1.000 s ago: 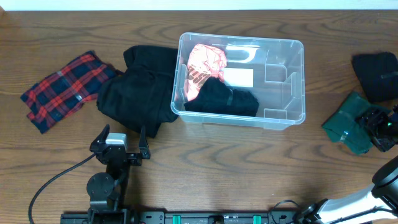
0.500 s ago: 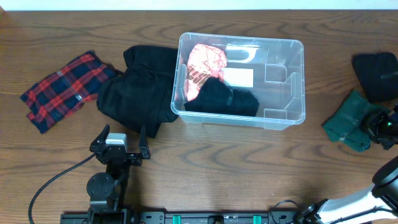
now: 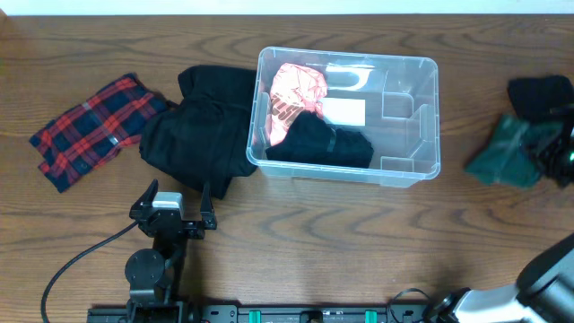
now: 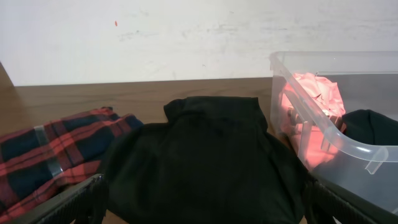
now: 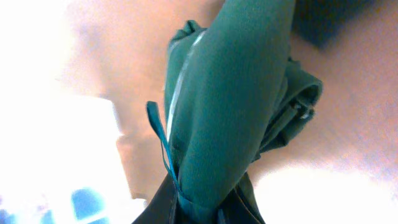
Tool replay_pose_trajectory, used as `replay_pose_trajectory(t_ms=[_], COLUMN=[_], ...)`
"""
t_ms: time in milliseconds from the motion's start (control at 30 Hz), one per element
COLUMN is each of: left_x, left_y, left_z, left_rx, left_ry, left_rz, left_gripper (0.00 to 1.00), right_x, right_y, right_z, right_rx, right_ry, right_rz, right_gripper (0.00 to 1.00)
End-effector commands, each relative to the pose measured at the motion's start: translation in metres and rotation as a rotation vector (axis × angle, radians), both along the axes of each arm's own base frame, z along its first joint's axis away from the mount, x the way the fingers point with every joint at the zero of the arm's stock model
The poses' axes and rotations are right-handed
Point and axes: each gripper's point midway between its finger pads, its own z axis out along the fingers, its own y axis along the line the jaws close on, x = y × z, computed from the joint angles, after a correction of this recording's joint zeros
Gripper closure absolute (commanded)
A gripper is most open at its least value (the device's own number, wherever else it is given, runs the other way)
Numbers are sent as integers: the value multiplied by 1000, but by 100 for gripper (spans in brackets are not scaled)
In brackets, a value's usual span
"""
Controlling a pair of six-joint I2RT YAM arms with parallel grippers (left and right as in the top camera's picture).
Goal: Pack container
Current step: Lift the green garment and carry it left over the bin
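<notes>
The clear plastic container (image 3: 421, 117) stands at the table's middle, with a pink garment (image 3: 296, 90), a black garment (image 3: 318, 144) and a white label (image 3: 343, 112) inside. In the left wrist view its rim (image 4: 348, 155) shows at the right. My right gripper (image 3: 558, 148) at the far right edge is shut on a green garment (image 3: 504, 154), which hangs bunched from the jaws (image 5: 242, 93). My left gripper (image 3: 175, 199) rests open near the front left, facing a black clothes pile (image 4: 199, 149) with nothing between its fingers (image 4: 81, 199).
A black clothes pile (image 3: 193, 135) lies against the container's left wall. A red plaid garment (image 3: 90, 126) lies further left. Another dark garment (image 3: 543, 103) sits at the far right, just behind the right gripper.
My right gripper has shut on the green garment and raised it off the table, shifting it slightly toward the back. The left arm has not moved.
</notes>
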Motion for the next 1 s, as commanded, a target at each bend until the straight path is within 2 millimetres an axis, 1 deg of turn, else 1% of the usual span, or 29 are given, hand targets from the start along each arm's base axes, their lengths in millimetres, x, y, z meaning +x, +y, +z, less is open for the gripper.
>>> replay_pose_trajectory(t_ms=[0, 67, 133, 167, 233, 300, 333, 467, 567, 633, 733, 867, 967], left_x=[0, 0, 0, 0, 0, 0, 0, 0, 0, 0, 0, 0, 0], left_y=[0, 0, 0, 0, 0, 0, 0, 0, 0, 0, 0, 0, 0], left_z=[-17, -17, -17, -17, -17, -17, -17, -17, -17, -17, -17, -17, -17], left_rx=[-9, -9, -9, -9, -9, -9, -9, -9, -9, -9, -9, -9, -9], left_ry=[44, 44, 44, 44, 44, 44, 44, 44, 44, 44, 44, 44, 44], left_rz=[2, 2, 2, 2, 2, 2, 2, 2, 2, 2, 2, 2, 2], left_gripper=[2, 2, 2, 2, 2, 2, 2, 2, 2, 2, 2, 2, 2], right_x=[25, 31, 37, 40, 46, 51, 54, 69, 82, 91, 106, 117, 119], right_y=[49, 78, 107, 119, 147, 172, 184, 224, 260, 284, 315, 341, 352], right_z=[95, 129, 157, 168, 184, 189, 188, 171, 154, 141, 120, 86, 59], right_rx=[-85, -148, -213, -241, -276, -270, -266, -272, -240, -213, -171, -105, -79], right_ry=[-233, -319, -408, -443, -498, -519, -520, -474, -459, -456, -447, -387, -324], right_rz=[150, 221, 289, 316, 360, 391, 404, 422, 478, 520, 559, 566, 572], right_gripper=[99, 99, 99, 99, 99, 99, 99, 99, 99, 99, 99, 99, 99])
